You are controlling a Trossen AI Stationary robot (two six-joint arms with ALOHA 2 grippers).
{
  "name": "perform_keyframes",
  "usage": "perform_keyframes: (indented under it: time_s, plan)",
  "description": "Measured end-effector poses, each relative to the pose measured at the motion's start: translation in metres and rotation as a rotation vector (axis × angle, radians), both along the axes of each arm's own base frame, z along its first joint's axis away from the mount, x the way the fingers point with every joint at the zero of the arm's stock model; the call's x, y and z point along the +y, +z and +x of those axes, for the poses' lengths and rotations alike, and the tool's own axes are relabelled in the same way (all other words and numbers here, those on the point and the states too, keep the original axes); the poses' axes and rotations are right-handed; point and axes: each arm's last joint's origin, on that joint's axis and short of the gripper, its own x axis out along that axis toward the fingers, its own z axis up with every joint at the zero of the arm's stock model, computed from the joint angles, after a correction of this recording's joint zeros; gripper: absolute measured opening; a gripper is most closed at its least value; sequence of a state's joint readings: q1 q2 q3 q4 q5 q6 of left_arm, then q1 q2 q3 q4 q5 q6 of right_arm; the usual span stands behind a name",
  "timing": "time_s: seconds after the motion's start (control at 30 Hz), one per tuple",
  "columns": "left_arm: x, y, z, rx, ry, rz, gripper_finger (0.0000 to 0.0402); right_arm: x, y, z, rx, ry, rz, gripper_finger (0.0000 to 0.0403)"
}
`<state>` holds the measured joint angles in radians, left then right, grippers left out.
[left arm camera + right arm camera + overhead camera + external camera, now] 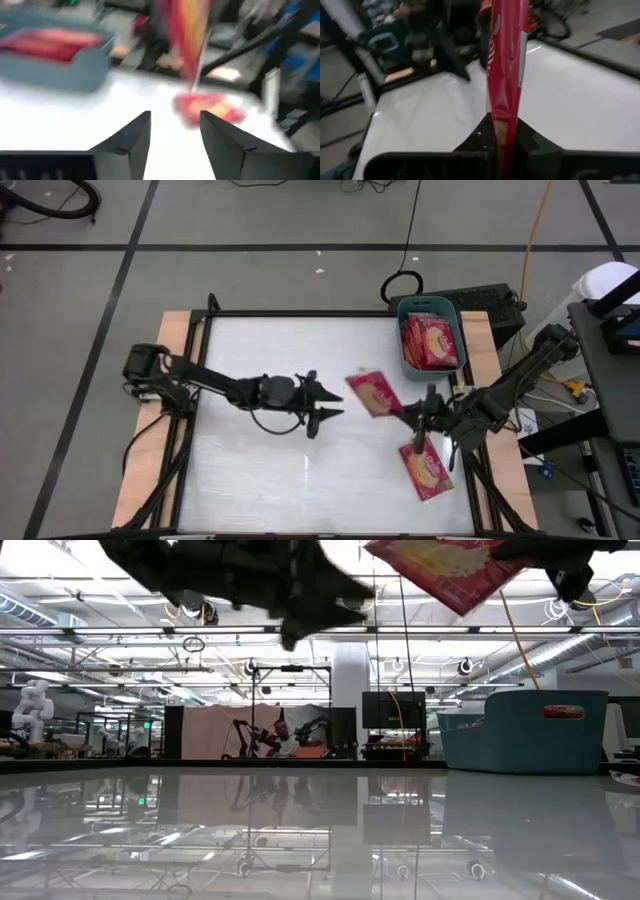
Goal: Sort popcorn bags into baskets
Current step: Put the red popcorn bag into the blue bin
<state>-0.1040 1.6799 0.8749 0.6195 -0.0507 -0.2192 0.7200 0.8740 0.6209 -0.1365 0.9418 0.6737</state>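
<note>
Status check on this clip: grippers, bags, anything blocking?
Right gripper shut on popcorn bag, held above table. Left gripper open, empty. One bag on table; basket holds more. Nothing blocking.

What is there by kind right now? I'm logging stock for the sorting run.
Popcorn bags outside the basket: 2, one held in the right gripper at, one flat on the table at.
Popcorn bags in the basket: at least 2; stacked, exact number unclear.
Teal basket: 1.
Total: at least 5 things.
</note>
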Motion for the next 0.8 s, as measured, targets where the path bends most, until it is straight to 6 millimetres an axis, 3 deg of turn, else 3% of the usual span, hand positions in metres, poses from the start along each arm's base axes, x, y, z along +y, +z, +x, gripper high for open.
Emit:
perform_keyframes:
  time_s: [0.2,0.53,0.8]
  plan:
    - [-0.008,0.001,-0.02,0.203,0.102,0.077,0.0185,-0.025,0.013,-0.017,-0.05,-0.101,0.024,0.0008]
    - [-0.033,-0.002,-0.023,0.213,0.021,0.139,0.0146,-0.083,0.031,-0.068,0.091,-0.25,0.105,0.0008]
    - [-0.05,-0.006,-0.023,0.19,-0.025,0.14,0.0127,-0.108,0.034,-0.111,0.165,-0.372,0.169,0.0009]
